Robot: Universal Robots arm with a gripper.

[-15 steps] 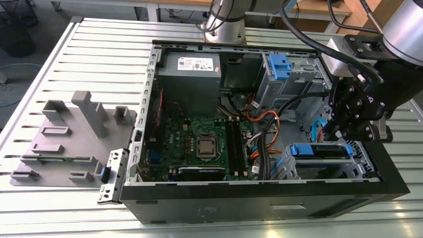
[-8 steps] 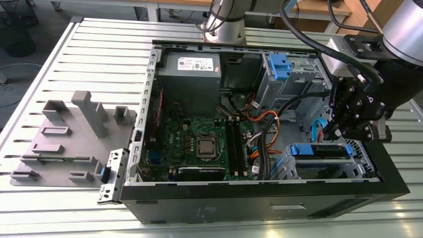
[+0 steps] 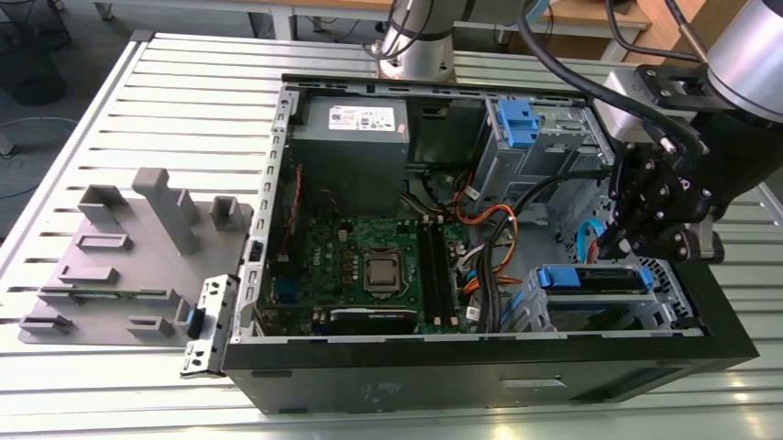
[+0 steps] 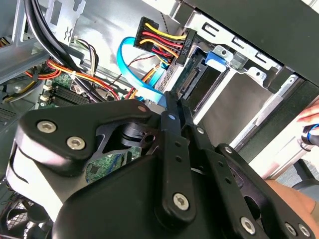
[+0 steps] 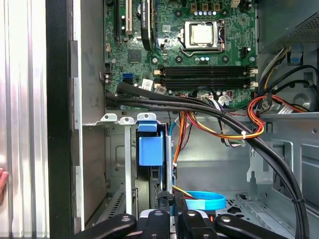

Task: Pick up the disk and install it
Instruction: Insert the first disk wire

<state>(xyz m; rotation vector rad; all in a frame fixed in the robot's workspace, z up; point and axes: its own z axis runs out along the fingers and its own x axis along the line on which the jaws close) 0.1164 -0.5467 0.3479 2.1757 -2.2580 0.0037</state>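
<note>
Gripper: your black two-finger gripper [image 4: 170, 102] has its fingers drawn together, tips at the end of the flat silver-metal disk in its blue plastic carrier bracket [image 3: 593, 278]. I can't tell whether they touch it.
Disk: it sits in the lower bay of the open black tower case [image 3: 490, 390], at the exterior view's right.
Snag risk: the flat light-blue data cable [image 4: 130, 52] and the red-yellow-black power wires [image 4: 159, 42] hang just beside the fingers — a sideways slip could catch them.
Jam risk: an off-axis push may bind the bracket (my judgement).
Hand: a person's hand [image 4: 310, 119] is near — mind it.
Surface: ribbed aluminium table [image 3: 159, 92], with a grey plastic fixture block [image 3: 123, 257] on it.
Room: wooden benches [image 3: 575, 41] behind.
</note>
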